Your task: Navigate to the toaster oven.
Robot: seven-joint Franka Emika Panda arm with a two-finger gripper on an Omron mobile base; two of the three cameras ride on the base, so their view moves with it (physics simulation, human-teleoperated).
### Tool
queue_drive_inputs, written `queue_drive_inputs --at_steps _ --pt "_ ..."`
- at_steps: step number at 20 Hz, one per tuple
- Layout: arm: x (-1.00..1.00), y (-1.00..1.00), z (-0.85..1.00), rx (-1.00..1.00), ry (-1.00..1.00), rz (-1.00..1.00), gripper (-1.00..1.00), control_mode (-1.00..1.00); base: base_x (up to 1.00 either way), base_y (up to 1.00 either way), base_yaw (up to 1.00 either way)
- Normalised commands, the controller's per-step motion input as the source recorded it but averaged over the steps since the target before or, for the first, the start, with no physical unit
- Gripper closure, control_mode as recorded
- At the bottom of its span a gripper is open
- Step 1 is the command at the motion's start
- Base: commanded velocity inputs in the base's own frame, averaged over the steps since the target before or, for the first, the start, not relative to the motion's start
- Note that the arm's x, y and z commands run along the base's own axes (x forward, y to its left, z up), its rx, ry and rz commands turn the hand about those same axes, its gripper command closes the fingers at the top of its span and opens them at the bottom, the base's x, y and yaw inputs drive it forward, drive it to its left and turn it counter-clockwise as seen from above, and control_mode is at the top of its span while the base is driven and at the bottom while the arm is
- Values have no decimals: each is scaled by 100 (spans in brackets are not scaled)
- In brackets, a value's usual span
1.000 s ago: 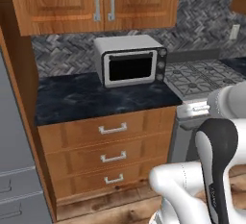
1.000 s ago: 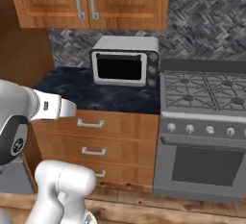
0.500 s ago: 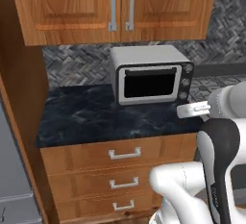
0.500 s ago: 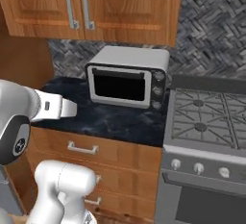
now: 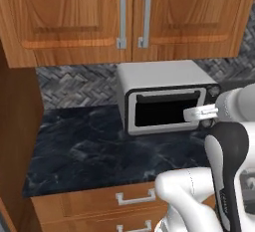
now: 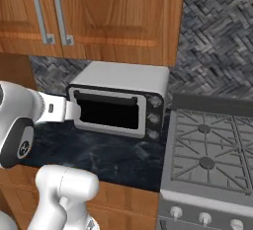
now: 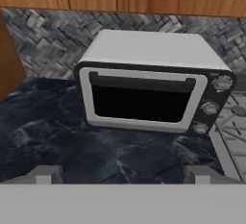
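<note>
The toaster oven [image 5: 167, 96] stands on the dark marbled desk [image 5: 94, 151], pushed back against the grey herringbone wall tiles [image 5: 74, 81]. It is a light silver box with a wide dark glass window, a handle bar across the top of the door and three round knobs [image 7: 210, 108] stacked down its right side. In the hand view the toaster oven [image 7: 153, 82] sits straight ahead, door shut, with bare marbled desk [image 7: 62, 146] between it and the camera.

Above it hang wooden wall cabinets [image 5: 129, 17] with two long metal pulls [image 5: 133, 16] side by side. To the toaster oven's right, just beside it, is the grey gas stove [image 6: 212, 150] with black burner grates and a row of knobs along its front. Below the desk, wooden drawers [image 5: 124, 201] with metal pulls show at the lower edge of the left base view. A tall wooden panel [image 5: 17, 141] bounds the desk on its left.

The hand [image 7: 120, 172] is raised in front of the toaster oven, above the desk and apart from it. Its two fingertips [image 7: 45, 174] rise well apart at the bottom of the hand view with nothing between them, so the hand is released. In the right base view the white forearm [image 6: 54, 110] reaches toward the toaster oven's [image 6: 121, 103] left edge.
</note>
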Motion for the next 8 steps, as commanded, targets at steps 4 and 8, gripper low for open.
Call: queue_drive_inputs --at_steps 4,8 --pt "0 0 0 0 0 0 -100 100 95 -28 -7" --pt "0 0 0 0 0 0 -100 100 73 -56 12"
